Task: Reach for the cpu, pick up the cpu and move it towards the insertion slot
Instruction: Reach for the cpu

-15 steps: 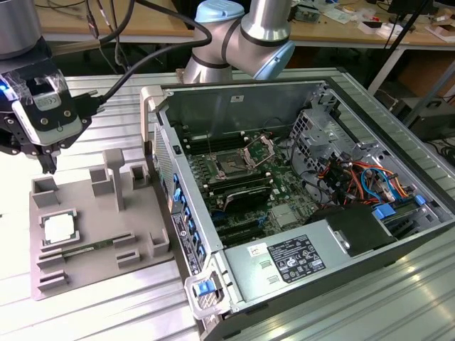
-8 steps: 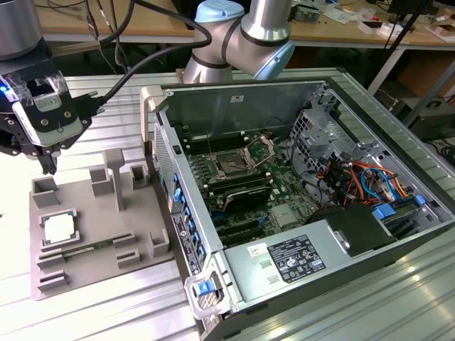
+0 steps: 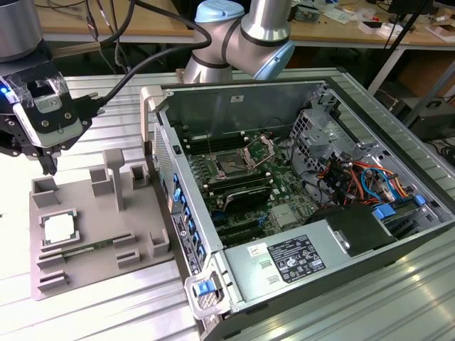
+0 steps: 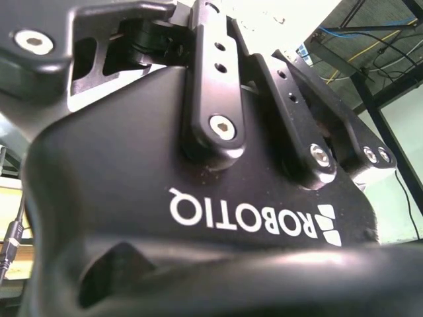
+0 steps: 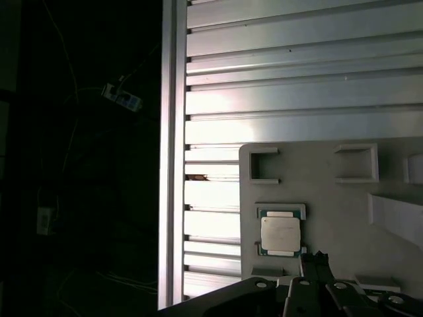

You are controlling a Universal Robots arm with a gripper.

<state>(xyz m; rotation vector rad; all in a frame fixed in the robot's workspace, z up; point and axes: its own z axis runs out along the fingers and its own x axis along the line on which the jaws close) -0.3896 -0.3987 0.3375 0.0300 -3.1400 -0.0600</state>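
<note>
- While the gripper hangs over one end of a grey tray on the ribbed metal surface, the cpu lies flat in a square recess of that tray, near its edge on the exterior view's left.
- The gripper is closed; it carries nothing.
- Likely risk: raised recess walls hug the chip, so an off-centre descent could strike a wall, or tilt the chip and let it slip.
- Further risk: the insertion slot sits well apart inside an open computer case, whose wall could be clipped.
- The cpu is a small, thin square with a pale silvery metal top and a darker rim.
</note>
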